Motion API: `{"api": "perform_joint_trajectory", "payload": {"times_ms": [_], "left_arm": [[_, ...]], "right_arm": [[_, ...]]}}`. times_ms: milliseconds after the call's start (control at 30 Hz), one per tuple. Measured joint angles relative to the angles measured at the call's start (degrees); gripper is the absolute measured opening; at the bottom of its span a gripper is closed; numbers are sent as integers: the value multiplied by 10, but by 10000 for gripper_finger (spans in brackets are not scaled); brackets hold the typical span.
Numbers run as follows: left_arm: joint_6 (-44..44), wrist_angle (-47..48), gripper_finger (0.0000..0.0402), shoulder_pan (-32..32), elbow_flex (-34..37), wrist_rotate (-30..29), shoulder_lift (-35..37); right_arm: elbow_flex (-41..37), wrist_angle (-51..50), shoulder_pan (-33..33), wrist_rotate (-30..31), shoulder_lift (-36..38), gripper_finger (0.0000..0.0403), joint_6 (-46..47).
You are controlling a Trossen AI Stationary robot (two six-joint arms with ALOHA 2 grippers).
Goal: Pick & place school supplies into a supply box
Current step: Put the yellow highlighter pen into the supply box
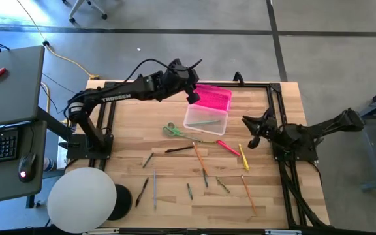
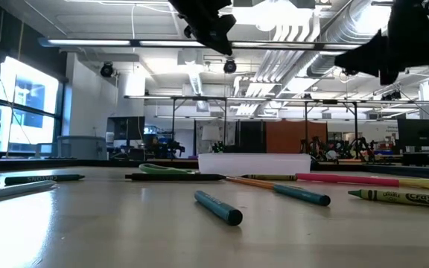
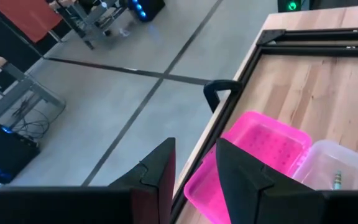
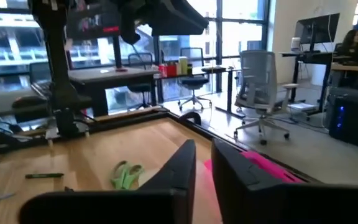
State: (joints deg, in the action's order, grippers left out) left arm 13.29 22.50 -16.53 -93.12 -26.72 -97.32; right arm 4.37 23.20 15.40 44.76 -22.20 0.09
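Overhead, the left hand [image 1: 193,93] hangs above the far side of the surface [image 1: 175,189], just over the pink lid [image 1: 213,96]. Its fingers [image 3: 157,174] stand only a narrow gap apart and grip nothing. Below and beyond them the lid lies open, joined to the clear base [image 1: 205,119], which sits nearer the middle of the surface. One thin green pen [image 1: 206,121] lies inside the base.

The right hand [image 1: 252,131] is moving at the right side of the surface, apart from the box, pointing toward it. Its fingers [image 4: 179,163] are nearly together and hold nothing.

Supplies are scattered loose on the wood. Green scissors [image 1: 171,130] lie just left of the base. A pink pen [image 1: 228,147] and a yellow pencil [image 1: 243,157] lie near the right hand. An orange pencil [image 1: 199,156] and a black pen [image 1: 178,149] lie in front of the box. Another orange pencil [image 1: 249,194] lies toward the near right edge, with grey, green and black pens spread along the near side. A white round object [image 1: 82,199] sits at the near left corner.
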Motion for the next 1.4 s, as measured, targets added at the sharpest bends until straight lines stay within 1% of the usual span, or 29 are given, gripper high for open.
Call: {"api": "perform_joint_trajectory", "payload": {"times_ms": [100,133,167,233,367,433,533,600,800,900,1000,1167,1300,1400], "left_arm": [[-1,-3,147,0,0,0,0],[-2,-6,147,0,0,-3,0],[-3,-8,147,0,0,-8,0],[-3,-14,147,0,0,-21,0],[-3,-18,147,0,0,-31,0],[-3,-19,147,0,0,-31,0],[-3,-21,147,0,0,-31,0],[-3,-19,147,0,0,-31,0],[-3,-13,147,0,0,-30,0],[-3,-13,147,0,0,-30,0],[-12,-13,147,0,0,-28,0],[-20,-13,147,0,0,-28,0],[-26,-13,147,0,0,-28,0],[-32,-13,147,0,0,-26,0]], "right_arm": [[52,-31,0,19,-52,70,5],[71,-48,0,28,-71,79,22],[86,-74,0,33,-90,86,52],[109,-131,0,33,-132,97,141],[128,-226,10,-12,-215,102,377],[131,-248,25,-28,-254,103,451],[130,-269,48,-17,-302,103,511],[130,-273,59,-21,-321,103,555],[131,-305,89,-102,-355,103,680],[131,-341,104,-127,-359,103,728],[131,-385,112,-138,-358,103,751],[131,-447,113,-135,-358,103,784],[131,-453,112,-104,-373,103,792],[131,-452,112,-114,-397,103,784]]}}
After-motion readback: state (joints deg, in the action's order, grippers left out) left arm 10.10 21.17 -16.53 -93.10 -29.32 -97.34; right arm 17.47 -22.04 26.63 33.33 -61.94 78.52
